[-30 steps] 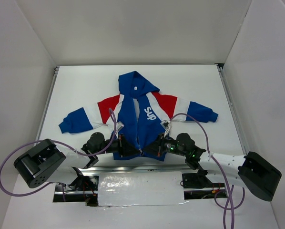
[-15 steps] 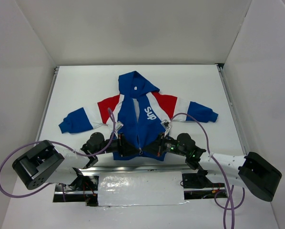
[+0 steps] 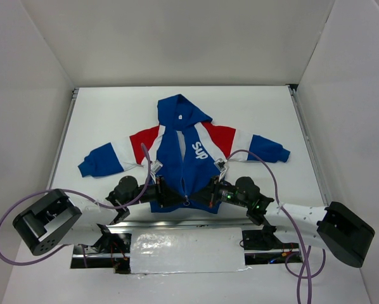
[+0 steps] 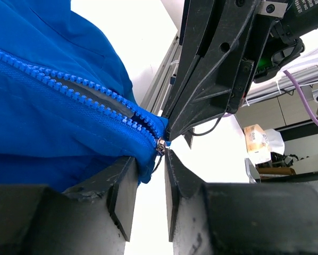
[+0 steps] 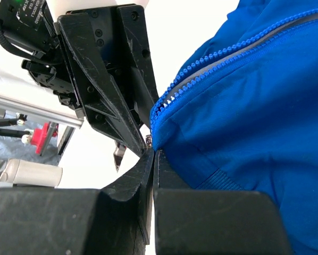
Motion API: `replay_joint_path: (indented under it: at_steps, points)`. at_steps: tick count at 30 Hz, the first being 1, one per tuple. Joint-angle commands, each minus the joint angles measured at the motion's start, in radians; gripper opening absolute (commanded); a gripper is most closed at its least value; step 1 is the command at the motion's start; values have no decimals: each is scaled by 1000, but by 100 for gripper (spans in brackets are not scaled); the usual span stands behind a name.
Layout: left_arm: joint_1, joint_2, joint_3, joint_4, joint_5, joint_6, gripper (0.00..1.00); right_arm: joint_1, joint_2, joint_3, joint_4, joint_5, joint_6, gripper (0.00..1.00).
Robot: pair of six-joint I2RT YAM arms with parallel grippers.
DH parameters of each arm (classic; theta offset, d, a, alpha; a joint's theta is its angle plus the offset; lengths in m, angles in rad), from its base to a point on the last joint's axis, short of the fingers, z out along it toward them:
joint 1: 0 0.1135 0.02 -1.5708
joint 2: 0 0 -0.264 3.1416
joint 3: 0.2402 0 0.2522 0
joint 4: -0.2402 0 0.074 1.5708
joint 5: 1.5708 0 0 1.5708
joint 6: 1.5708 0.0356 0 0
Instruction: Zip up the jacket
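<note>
The jacket (image 3: 189,149) lies flat on the white table, hood at the far side, hem toward me, sleeves spread out. Its front zipper (image 4: 68,85) is open along the part that shows in the wrist views. My left gripper (image 3: 175,197) is at the bottom of the zipper, its jaws a narrow gap apart (image 4: 151,156), with the metal slider (image 4: 160,145) at the fingertips. My right gripper (image 3: 197,199) meets it from the right and is shut on the blue hem edge (image 5: 154,154) just below the slider (image 5: 148,139).
White walls enclose the table on three sides. Metal rails run along its left edge (image 3: 66,136) and right edge (image 3: 307,136). A shiny plate (image 3: 186,251) lies between the arm bases at the near edge. Purple cables (image 3: 265,168) loop over both arms.
My left arm's elbow has dropped lower and to the left, and its gripper has edged slightly left. The right arm and the jacket have not visibly moved.
</note>
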Motion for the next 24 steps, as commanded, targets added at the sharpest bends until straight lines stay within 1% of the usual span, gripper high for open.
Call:
replay_joint_path:
  at_steps: [1,2,3,6,8,12,13,15,16,18,19,20,24]
  points:
    - [-4,-23,-8,43,-18,28,36,-1,-10,2,59,-8,-1,0]
    - [-4,-26,-8,41,-21,28,32,-1,-10,2,56,-7,-2,0]
    - [-4,-29,-9,38,-21,29,32,1,-8,4,54,-5,-2,0]
    - [-4,-36,-11,29,-21,31,32,-1,-4,6,53,-2,-4,0]
    - [-4,-43,-11,24,-20,34,36,-1,2,7,56,-2,-4,0]
    - [-4,-57,-12,7,-26,37,33,-3,10,10,65,-5,-2,0]
    - [-3,-62,-14,3,-24,39,28,-3,12,10,65,-5,-1,0]
    - [-4,-65,-15,1,-27,42,23,-4,15,15,68,-8,-2,0]
    - [-4,-65,-15,-2,-26,42,18,-3,15,16,68,-10,-2,0]
    - [-4,-65,-17,0,-26,40,13,-4,16,18,68,-11,-2,0]
    - [-4,-66,-17,0,-26,42,4,-4,18,19,68,-11,-2,0]
    - [-4,-63,-17,3,-26,40,0,-3,19,21,66,-11,-2,0]
    - [-4,-60,-17,9,-20,40,0,-3,19,24,66,-14,-2,0]
